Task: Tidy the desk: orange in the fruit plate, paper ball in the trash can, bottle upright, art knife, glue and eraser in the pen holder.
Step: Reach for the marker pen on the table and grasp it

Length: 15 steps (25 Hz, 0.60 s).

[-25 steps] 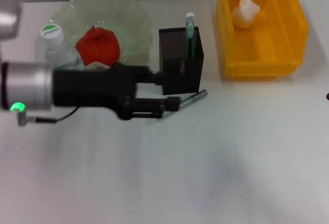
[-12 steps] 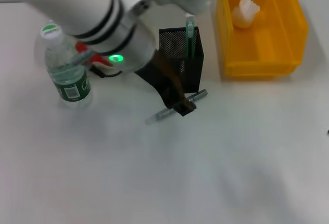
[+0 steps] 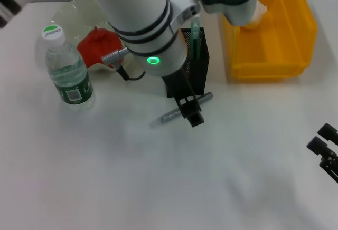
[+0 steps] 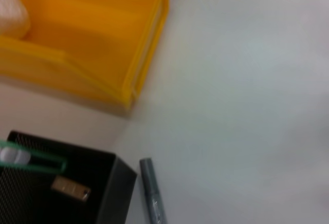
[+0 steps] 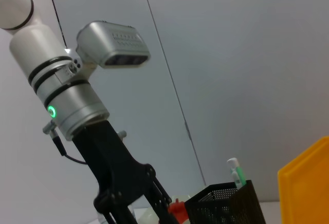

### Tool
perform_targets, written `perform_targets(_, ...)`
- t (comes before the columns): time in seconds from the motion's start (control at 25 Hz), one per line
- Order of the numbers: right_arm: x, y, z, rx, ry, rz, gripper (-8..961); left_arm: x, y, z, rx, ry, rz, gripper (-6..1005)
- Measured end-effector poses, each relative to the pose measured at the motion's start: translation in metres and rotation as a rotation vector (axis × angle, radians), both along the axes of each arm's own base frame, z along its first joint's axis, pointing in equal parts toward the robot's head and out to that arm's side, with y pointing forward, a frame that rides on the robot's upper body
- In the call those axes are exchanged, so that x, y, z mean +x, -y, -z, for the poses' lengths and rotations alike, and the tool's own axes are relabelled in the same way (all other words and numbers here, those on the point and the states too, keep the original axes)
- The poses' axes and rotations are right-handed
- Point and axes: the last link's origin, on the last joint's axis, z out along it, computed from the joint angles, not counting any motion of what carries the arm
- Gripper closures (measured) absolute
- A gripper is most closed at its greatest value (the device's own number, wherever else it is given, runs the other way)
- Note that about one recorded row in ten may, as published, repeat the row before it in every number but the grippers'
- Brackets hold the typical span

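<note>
Black left gripper (image 3: 193, 115) points down over the art knife (image 3: 179, 111).

You are working over a plain white desk (image 3: 158, 188) that is filling the head view. Behind it, a pale grey wall (image 5: 231, 54) is showing a thin dark vertical seam (image 5: 169, 80); soft, even light.

You are looking at a robot lab set up like an office desk. A plain white table (image 3: 158, 188) holds a black mesh pen holder (image 3: 187, 64) and a yellow plastic bin (image 3: 269, 35). Behind it stands a bare grey wall (image 5: 231, 54) made of flat panels.
</note>
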Motion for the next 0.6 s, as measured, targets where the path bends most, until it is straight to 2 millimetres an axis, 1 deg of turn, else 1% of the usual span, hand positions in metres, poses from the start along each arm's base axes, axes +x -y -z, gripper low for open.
perform_targets(0.2,-0.003,-0.005,0.009,-0.039,-0.001,-0.004,546,-0.006,-0.004,0.004,0.017,-0.025,-0.039,339)
perform_targets(0.36,-0.003,-0.009,0.019,-0.076,0.003,0.015,546,-0.022,-0.012,0.007,0.045,-0.045,-0.074,339)
perform_targets(0.4,-0.003,-0.009,0.019,-0.076,0.003,0.015,546,-0.022,-0.012,0.007,0.045,-0.045,-0.074,339)
perform_targets(0.48,-0.003,-0.008,0.023,-0.078,0.004,0.018,546,-0.035,-0.019,0.011,0.059,-0.056,-0.100,339)
perform_targets(0.6,-0.004,-0.006,0.026,-0.073,0.009,0.014,545,-0.040,-0.023,0.014,0.071,-0.048,-0.100,339)
